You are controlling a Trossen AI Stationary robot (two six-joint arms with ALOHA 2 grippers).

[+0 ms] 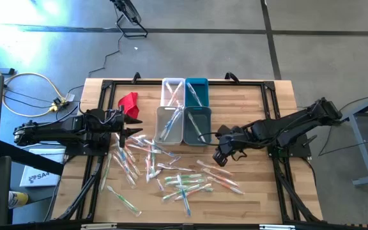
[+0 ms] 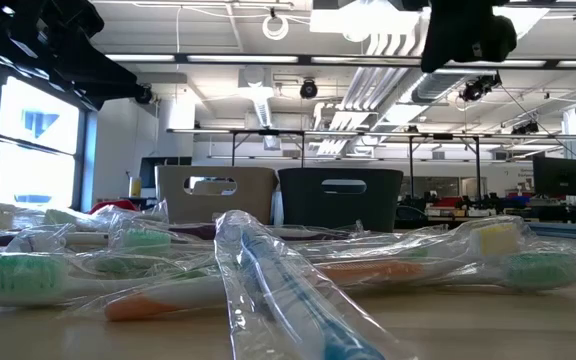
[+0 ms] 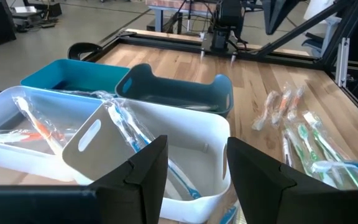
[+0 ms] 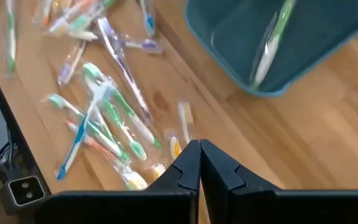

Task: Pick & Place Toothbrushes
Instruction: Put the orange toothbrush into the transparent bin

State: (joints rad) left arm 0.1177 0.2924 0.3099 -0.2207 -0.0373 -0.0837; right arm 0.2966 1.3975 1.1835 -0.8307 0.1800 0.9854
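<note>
While both arms hang over it, the big light wooden surface (image 1: 260, 185) carries everything. Near its far middle sit four small plastic bins (image 1: 184, 110), two white and two teal, and a few wrapped brushes already lie inside them. A crumpled red cloth (image 1: 129, 101) lies just beside the left arm.

Most of the thin toothbrushes in clear crinkly wrappers (image 1: 171, 171) lie scattered in a loose pile on the near half of the surface, with pink, orange, green, blue and white handles.

Each brush looks very light and stiff, but its wrapper looks smooth and slippery, so it may slide or crackle when pinched. The best place to hold one is likely across the middle of the handle.

The left gripper (image 3: 194, 177) hovers by the near white bin with its jaws apart and nothing between them. The right gripper (image 4: 200, 163) hovers above bare wood near the pile, its jaws pressed together and holding nothing.
</note>
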